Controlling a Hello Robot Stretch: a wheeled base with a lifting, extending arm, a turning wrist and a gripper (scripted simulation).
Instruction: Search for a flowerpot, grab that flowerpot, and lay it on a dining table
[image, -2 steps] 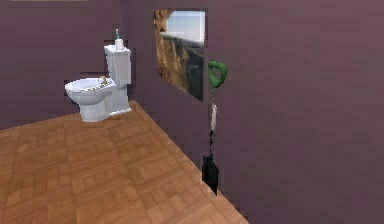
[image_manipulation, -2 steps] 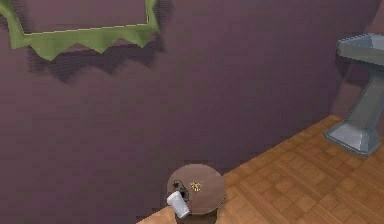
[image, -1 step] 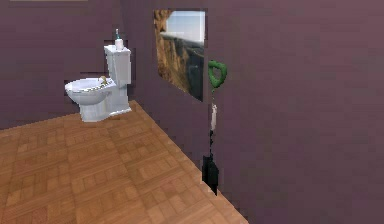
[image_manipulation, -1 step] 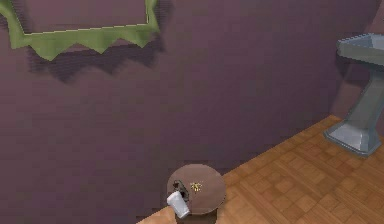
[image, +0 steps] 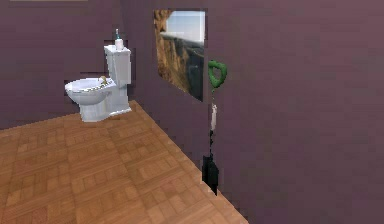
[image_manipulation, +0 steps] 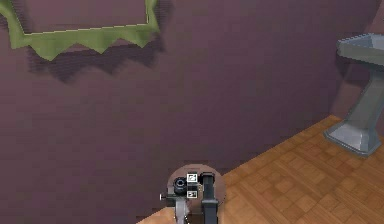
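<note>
The hand (image_manipulation: 193, 200) sits at a round brownish shape (image_manipulation: 190, 171), possibly the flowerpot. I cannot tell how its fingers are set or whether it holds anything. So near the purple wall (image_manipulation: 240, 90), a careless turn could knock it. The forward view offers a toilet (image: 100, 92) and a green-handled shovel (image: 212, 130). The arm side view offers a pedestal sink (image_manipulation: 362, 90) at far right.

Wood floor (image: 85, 172) bears toilet (image: 100, 95), sink (image_manipulation: 362, 105)

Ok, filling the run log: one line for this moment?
stage: search | room: bathroom | seen: toilet, sink, wall picture | jaws: load unclear
</note>
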